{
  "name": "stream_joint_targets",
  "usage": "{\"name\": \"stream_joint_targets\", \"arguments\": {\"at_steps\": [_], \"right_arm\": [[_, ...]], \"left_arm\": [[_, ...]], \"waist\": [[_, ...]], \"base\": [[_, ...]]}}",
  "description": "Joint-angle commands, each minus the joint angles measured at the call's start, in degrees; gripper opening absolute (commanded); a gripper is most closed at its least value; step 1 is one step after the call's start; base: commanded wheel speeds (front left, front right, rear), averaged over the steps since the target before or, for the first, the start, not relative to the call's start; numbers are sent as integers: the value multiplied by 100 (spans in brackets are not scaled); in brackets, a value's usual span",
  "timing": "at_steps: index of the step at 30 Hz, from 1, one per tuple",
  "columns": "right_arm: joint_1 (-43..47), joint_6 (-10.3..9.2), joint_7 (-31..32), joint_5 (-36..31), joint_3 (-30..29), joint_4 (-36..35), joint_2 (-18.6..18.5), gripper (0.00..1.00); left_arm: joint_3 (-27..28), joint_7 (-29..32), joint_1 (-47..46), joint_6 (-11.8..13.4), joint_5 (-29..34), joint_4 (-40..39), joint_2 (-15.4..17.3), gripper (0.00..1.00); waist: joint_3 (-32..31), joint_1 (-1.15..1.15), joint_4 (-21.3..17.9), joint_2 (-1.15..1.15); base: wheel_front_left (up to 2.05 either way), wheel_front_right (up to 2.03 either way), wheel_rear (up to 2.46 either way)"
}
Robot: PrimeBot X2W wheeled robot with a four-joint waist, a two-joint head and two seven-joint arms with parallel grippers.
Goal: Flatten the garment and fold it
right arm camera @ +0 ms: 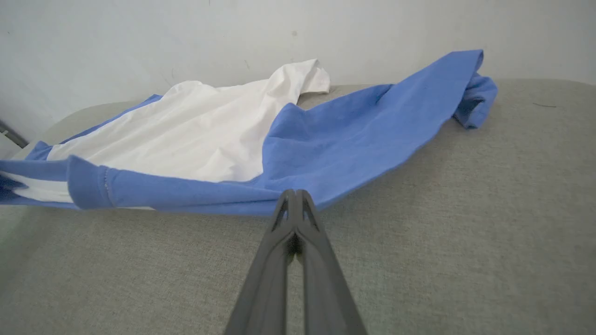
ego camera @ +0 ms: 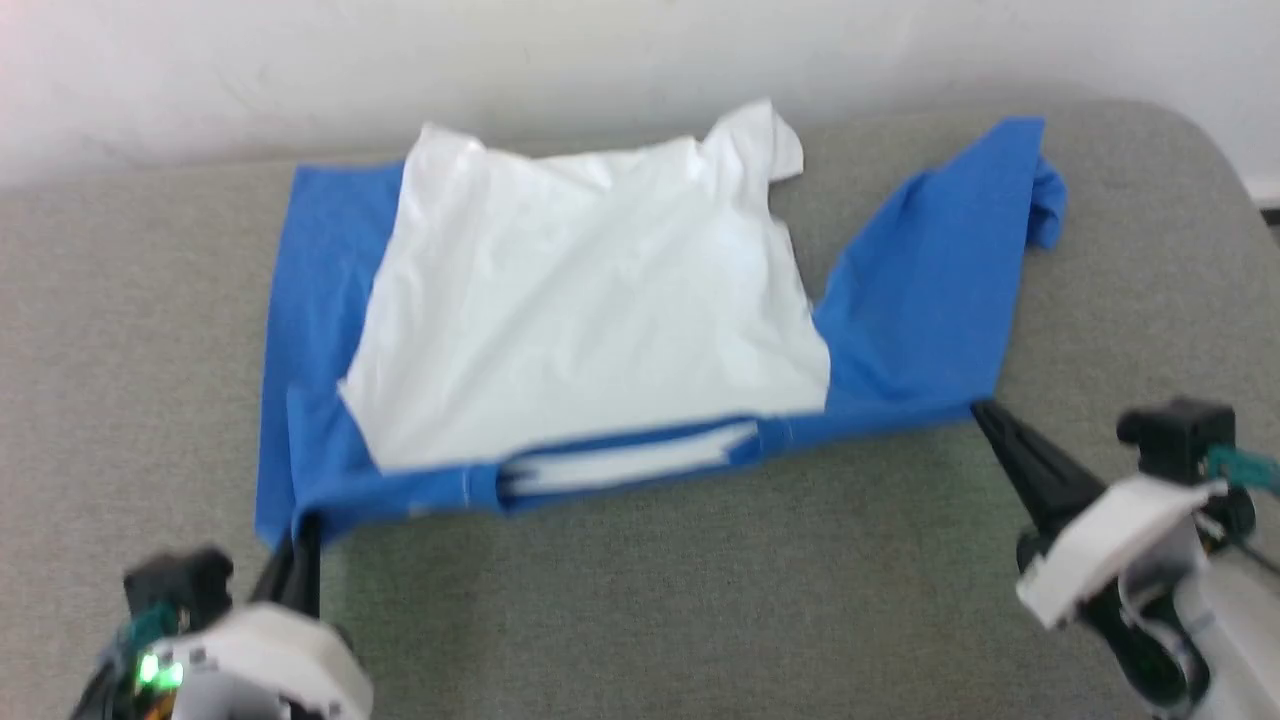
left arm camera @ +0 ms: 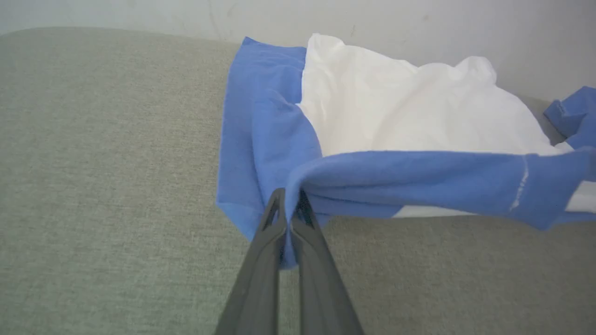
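The garment [ego camera: 590,300] lies on the grey padded surface with its white body up and its neckline edge towards me. One blue sleeve is spread out to the right [ego camera: 940,270]; the other is folded beside the body on the left. My left gripper [ego camera: 305,525] is shut on the blue fabric at the near left corner, and the cloth [left arm camera: 396,116] bunches between the fingers [left arm camera: 291,197]. My right gripper [ego camera: 985,410] is shut on the blue edge at the near right [right arm camera: 294,197]. Between the two grips the near edge [right arm camera: 195,130] is stretched and slightly raised.
The grey padded surface [ego camera: 700,600] has bare room in front of the garment and on both sides. A white wall [ego camera: 600,50] runs close behind the garment. The surface rounds off at the far right corner [ego camera: 1200,140].
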Motion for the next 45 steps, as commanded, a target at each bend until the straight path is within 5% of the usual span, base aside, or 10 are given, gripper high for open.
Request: {"name": "stream_joint_targets", "arguments": {"at_steps": [1, 11, 19, 20, 21, 22, 23, 33, 39, 45], "right_arm": [[264, -39, 84, -106, -233, -148, -12, 0], [2597, -39, 1608, -1119, -2051, -1844, 970, 0], [3440, -39, 2793, -1777, -2450, -2415, 1709, 0], [3448, -39, 2842, -1825, -2418, -2405, 1753, 7], [3446, -39, 2867, -1872, -2367, -2397, 1775, 40], [3433, -39, 2848, -1880, -2327, -2406, 1803, 84], [3404, -39, 2773, -1898, -2291, -2441, 1812, 100], [2906, -39, 1125, -2163, -2684, -3234, 2118, 100], [2494, -39, 852, -2409, -2952, -3543, 2232, 100], [2061, -39, 785, -2394, -2954, -3638, 2229, 100]], "left_arm": [[75, 124, 283, 201, -17, -210, 138, 0], [-169, 1411, 1744, 827, -237, -1513, 450, 0], [-384, 1575, 1855, 608, -631, -996, 143, 0], [-408, 1564, 1821, 517, -738, -901, 46, 0], [-433, 1540, 1775, 419, -805, -797, -17, 7], [-426, 1465, 1713, 340, -847, -705, -76, 98], [-397, 1372, 1651, 266, -895, -625, -138, 100], [222, 596, 835, 192, -743, -861, -18, 100], [547, 652, -294, 304, -470, -848, 388, 100], [703, 966, -1767, 47, -611, -55, 641, 100]], "waist": [[-326, 3, 60, 0], [-522, 3, 229, 0], [-346, 3, 186, 0], [-328, 3, 179, 0], [-317, 3, 175, 0], [-305, 3, 172, 0], [-296, 3, 169, 0], [-123, 3, 110, 0], [325, 3, -50, 0], [882, 3, -297, 0]], "base": [[0, 0, 0], [0, 0, 0], [0, 0, 0], [0, 0, 0], [0, 0, 0], [0, 0, 0], [0, 0, 0], [0, 0, 0], [0, 0, 0], [0, 0, 0]]}}
